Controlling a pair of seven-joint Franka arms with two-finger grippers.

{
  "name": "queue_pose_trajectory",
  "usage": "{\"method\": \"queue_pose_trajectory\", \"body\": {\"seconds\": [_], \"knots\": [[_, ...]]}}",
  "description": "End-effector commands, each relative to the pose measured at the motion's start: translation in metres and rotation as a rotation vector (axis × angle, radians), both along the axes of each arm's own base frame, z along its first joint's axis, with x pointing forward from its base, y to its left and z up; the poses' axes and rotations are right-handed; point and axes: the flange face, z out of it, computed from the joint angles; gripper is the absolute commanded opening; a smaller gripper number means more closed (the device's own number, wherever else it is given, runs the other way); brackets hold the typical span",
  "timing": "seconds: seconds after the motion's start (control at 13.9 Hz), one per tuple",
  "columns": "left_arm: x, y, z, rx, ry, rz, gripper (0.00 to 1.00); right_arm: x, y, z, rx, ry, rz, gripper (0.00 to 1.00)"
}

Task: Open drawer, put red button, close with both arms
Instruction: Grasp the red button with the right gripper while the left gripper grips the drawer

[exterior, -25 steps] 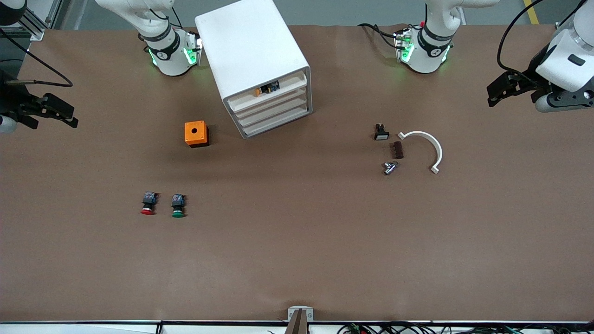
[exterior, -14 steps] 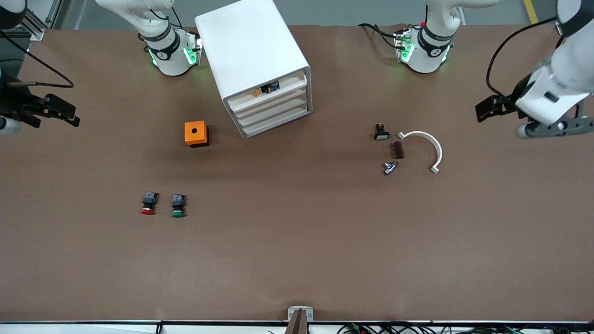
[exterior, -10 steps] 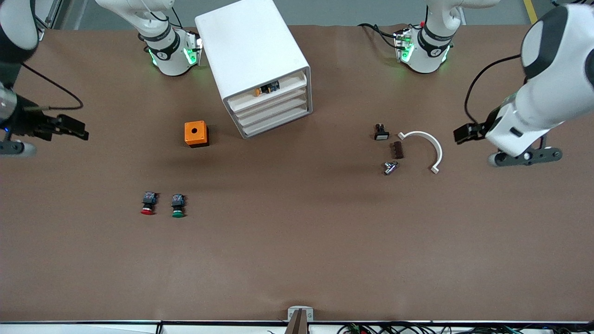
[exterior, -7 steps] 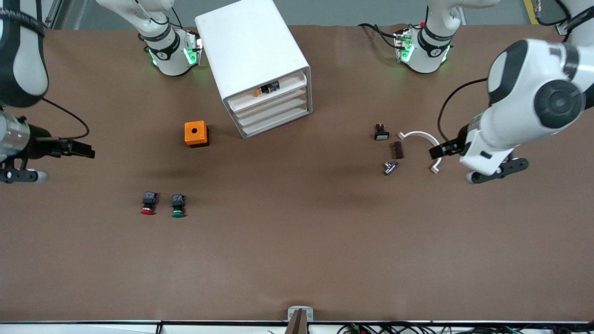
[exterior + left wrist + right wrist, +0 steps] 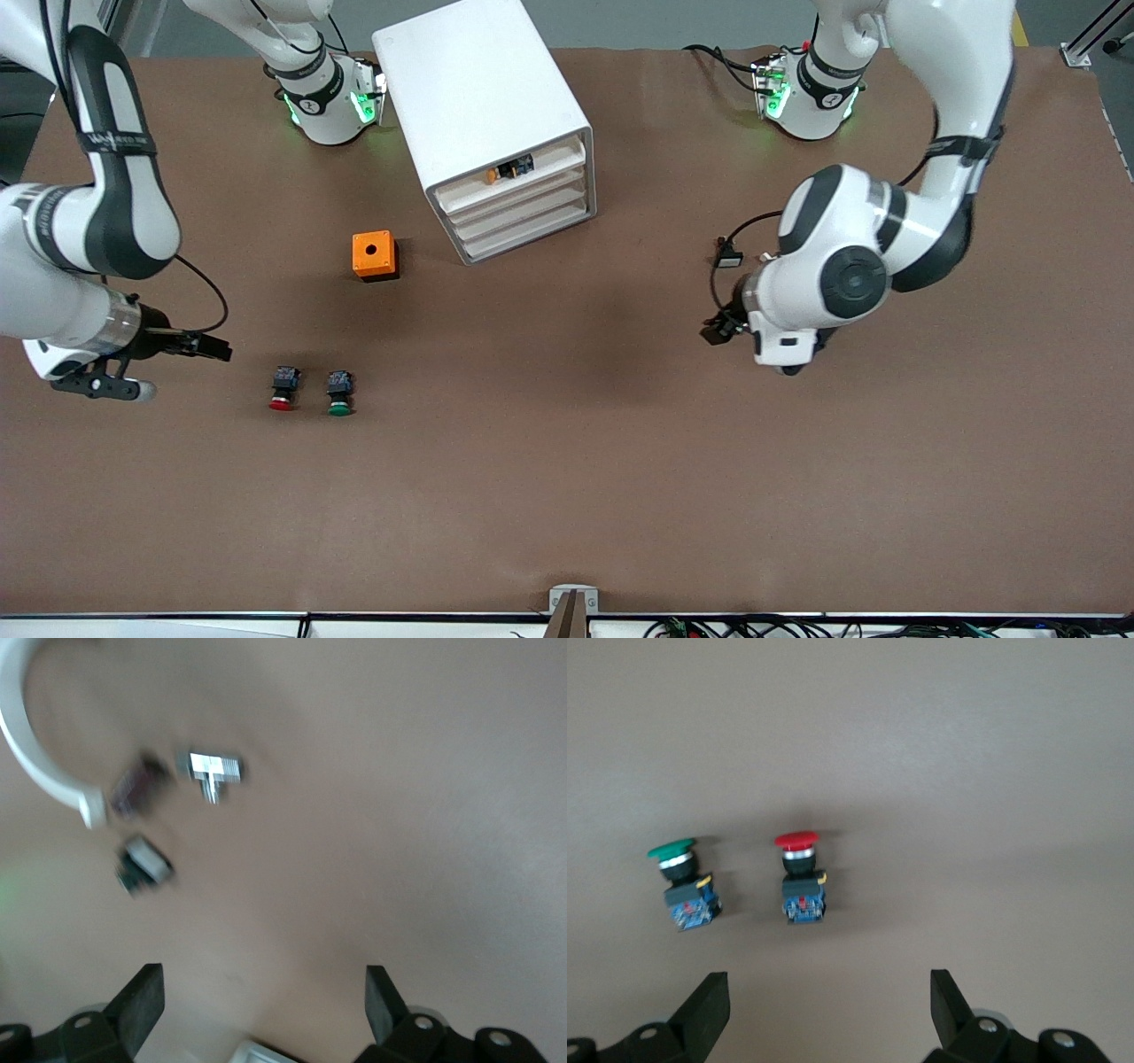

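Observation:
The white cabinet [image 5: 483, 106] has four stacked drawers [image 5: 530, 213], all shut. The topmost shows an orange-and-blue item [image 5: 509, 168]. The red button [image 5: 283, 390] lies on its side on the table, beside the green button [image 5: 339, 392]. My right gripper [image 5: 214, 349] is open and empty, well above the table beside the red button, toward the right arm's end. In the right wrist view the red button [image 5: 801, 877] lies ahead of the open gripper [image 5: 828, 992]. My left gripper [image 5: 714, 330] is open and empty over the table by the small parts; it also shows in the left wrist view [image 5: 264, 985].
An orange box with a hole [image 5: 374, 255] stands beside the cabinet. The left wrist view shows a white curved piece [image 5: 35, 753], a brown block [image 5: 137, 784], a metal piece [image 5: 213, 771] and a black-and-white switch [image 5: 142, 864]. The left arm [image 5: 842, 275] hides most of them in the front view.
Both arms swung in from the table's ends. The right gripper came down toward the red button. The left gripper moved over the small parts toward the table's middle.

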Motion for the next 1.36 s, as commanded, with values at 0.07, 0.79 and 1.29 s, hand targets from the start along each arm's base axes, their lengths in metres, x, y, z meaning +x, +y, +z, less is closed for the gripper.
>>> {"method": "queue_pose_trajectory", "body": {"seconds": [0.07, 0.79, 1.29], "knots": [[-0.004, -0.061, -0.05, 0.088, 0.175, 0.391, 1.0, -0.013, 0.014, -0.056, -0.003, -0.074, -0.011, 1.0], [-0.077, -0.167, -0.106, 0.126, 0.733, 0.846, 0.94, -0.016, 0.042, -0.136, -0.014, -0.129, -0.075, 1.0], [-0.127, -0.205, -0.122, 0.211, 1.002, 0.822, 0.74, -0.018, 0.045, -0.15, -0.016, -0.121, -0.067, 0.83]]}}
